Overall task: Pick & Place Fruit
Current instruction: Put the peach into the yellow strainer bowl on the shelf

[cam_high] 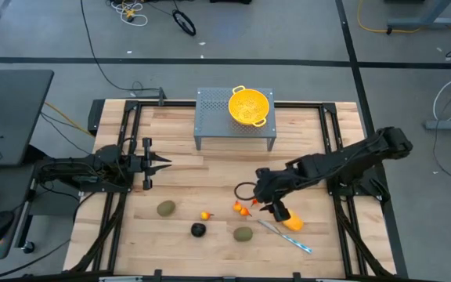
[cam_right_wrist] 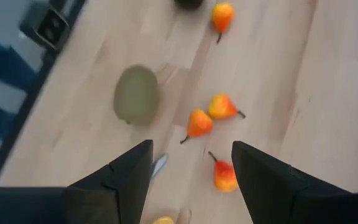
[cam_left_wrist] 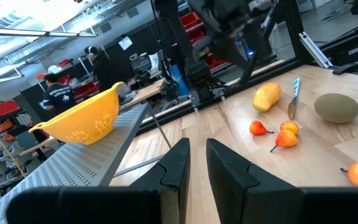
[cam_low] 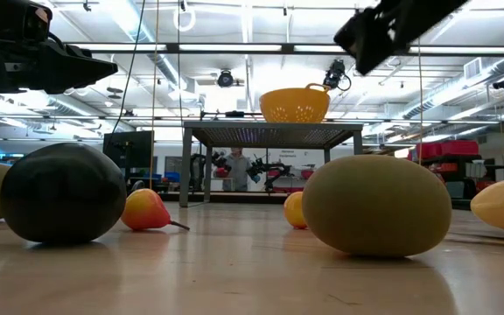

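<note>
The toy fruit lies on the near part of the wooden table. There are two olive-green ovals (cam_high: 166, 207) (cam_high: 244, 233), a dark ball (cam_high: 199, 229), a small orange pear (cam_high: 205, 215), tiny orange-red pieces (cam_high: 241, 208) and a yellow-orange oblong (cam_high: 291, 222). My right gripper (cam_right_wrist: 191, 163) is open and holds nothing. It hovers over the orange-red pieces (cam_right_wrist: 197, 122), with an olive oval (cam_right_wrist: 137, 93) off to one side. My left gripper (cam_high: 163, 163) waits at the table's left, level, pointing right. Its fingers (cam_left_wrist: 180, 163) stand a narrow gap apart and are empty.
A yellow colander (cam_high: 250, 106) sits on a grey perforated stand (cam_high: 210, 117) at the far middle of the table. A silver-and-blue knife (cam_high: 285, 236) lies next to the oblong. A black ring (cam_high: 245, 190) is fixed to my right arm. People stand in the room beyond the table.
</note>
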Controlling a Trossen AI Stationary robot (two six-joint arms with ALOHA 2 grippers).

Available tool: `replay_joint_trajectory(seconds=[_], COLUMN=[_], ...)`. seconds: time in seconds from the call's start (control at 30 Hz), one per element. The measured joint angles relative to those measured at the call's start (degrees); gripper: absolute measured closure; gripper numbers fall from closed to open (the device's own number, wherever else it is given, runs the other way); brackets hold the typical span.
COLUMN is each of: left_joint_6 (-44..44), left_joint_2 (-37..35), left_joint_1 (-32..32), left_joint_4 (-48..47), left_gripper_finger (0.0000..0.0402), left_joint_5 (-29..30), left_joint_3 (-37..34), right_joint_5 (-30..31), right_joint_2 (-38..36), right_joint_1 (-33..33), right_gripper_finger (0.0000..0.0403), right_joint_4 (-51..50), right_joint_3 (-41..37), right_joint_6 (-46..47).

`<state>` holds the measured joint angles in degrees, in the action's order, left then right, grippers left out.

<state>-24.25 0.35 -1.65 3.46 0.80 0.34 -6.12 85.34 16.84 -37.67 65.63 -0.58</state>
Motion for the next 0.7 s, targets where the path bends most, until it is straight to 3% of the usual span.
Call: replay_joint_trajectory(seconds=[0.33,0.7], left_joint_6=[0.00,0.00], left_joint_2=[-0.02,0.01], left_joint_1=[0.00,0.00], left_joint_4=[0.00,0.00], left_gripper_finger=[0.0338,0.0338], left_joint_5=[0.00,-0.01], left_joint_3=[0.01,0.02], right_joint_5=[0.01,2.85], right_joint_2=[9.16,10.40], right_joint_1=[-0.64,-0.95], right_gripper_finger=[0.0173,0.0144], right_joint_4=[0.11,0.17], right_joint_3=[0.00,0.00], right_joint_6=[-2.05,-2.92])
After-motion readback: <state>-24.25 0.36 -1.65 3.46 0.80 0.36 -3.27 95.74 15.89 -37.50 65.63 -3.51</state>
